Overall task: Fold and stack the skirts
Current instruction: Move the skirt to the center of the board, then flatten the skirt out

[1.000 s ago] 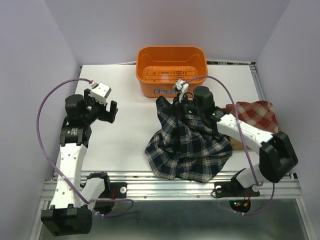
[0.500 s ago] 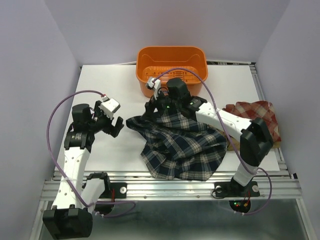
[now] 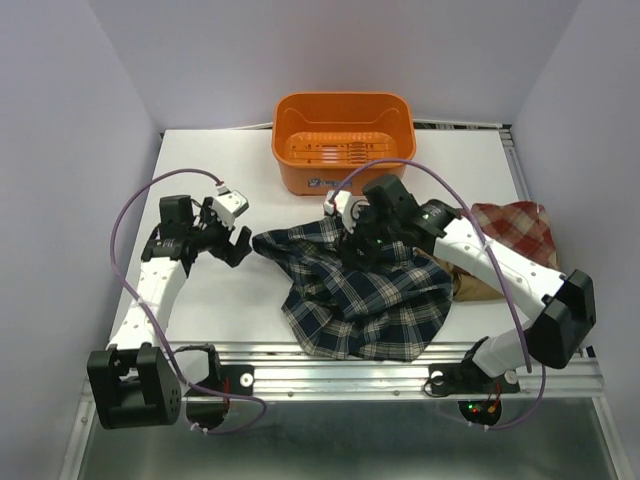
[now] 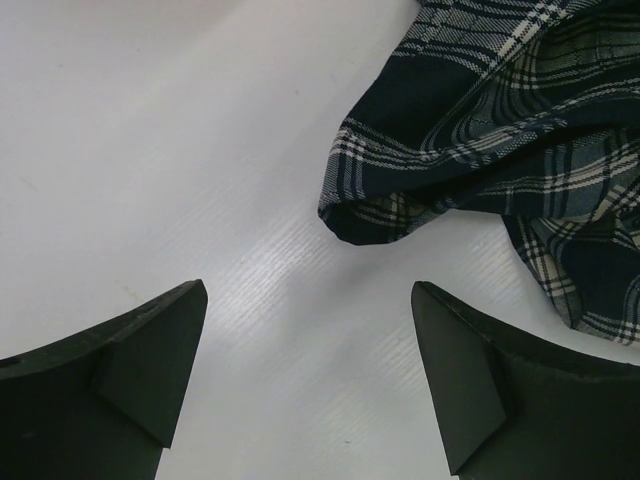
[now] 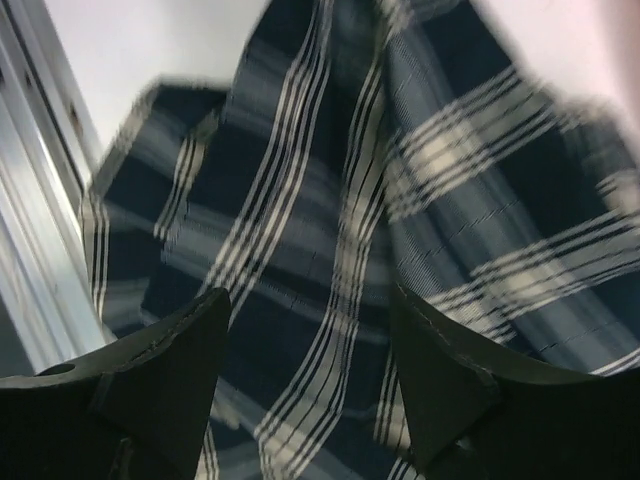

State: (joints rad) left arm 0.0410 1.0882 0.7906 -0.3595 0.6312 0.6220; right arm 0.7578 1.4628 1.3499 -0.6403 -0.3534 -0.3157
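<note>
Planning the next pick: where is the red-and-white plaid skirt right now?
In the top view, the red-and-white plaid skirt lies at the right side, just right of the navy plaid skirt.

A robotics lab cell: plain pale walls (image 3: 330, 50) box in a white table (image 3: 250, 170) with an aluminium rail (image 3: 350, 375).

Your right hand (image 5: 310, 292) hangs over the navy plaid skirt (image 5: 330, 180), jaws apart with nothing pinched between them. The rumpled, blurred cloth fills most of your view. White desk (image 5: 130, 40) and a metal rail (image 5: 40, 230) show at left.
</note>
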